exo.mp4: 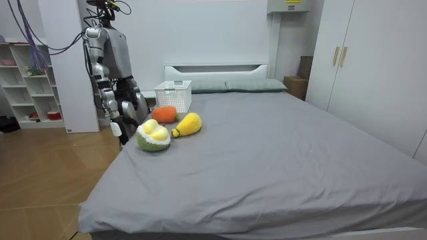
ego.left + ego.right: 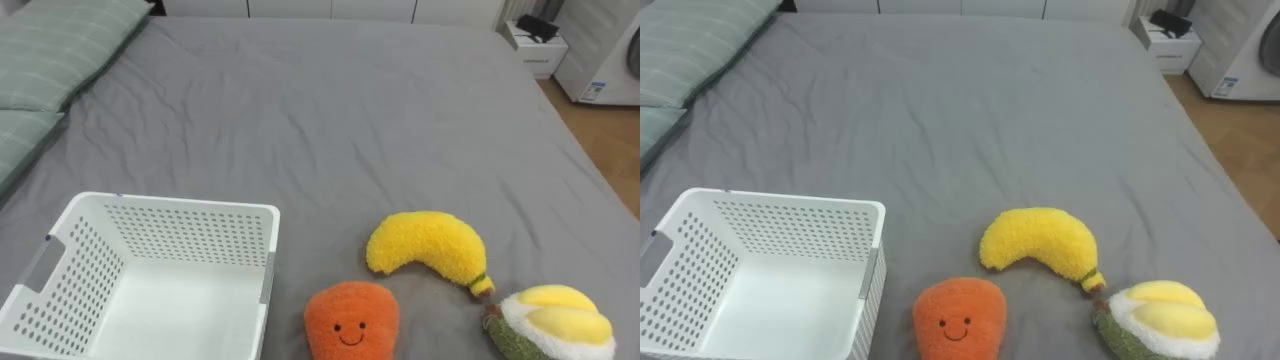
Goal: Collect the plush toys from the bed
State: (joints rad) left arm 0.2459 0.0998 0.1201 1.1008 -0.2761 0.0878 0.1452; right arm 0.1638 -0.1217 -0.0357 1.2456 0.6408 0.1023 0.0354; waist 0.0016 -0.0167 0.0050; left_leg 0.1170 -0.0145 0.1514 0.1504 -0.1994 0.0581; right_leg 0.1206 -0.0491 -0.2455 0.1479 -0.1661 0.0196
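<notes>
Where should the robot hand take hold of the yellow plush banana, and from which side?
Probably across the thick middle of the plush banana, coming down from above. It lies flat on the bed, arching away from the robot; its stem end nearly meets the green-and-yellow plush, and the orange plush sits by its other end.

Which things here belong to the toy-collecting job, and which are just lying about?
Job: banana plush, carrot plush, green-and-yellow fruit plush, white basket.
Lying about: pillows, nightstand, white appliance.
</notes>
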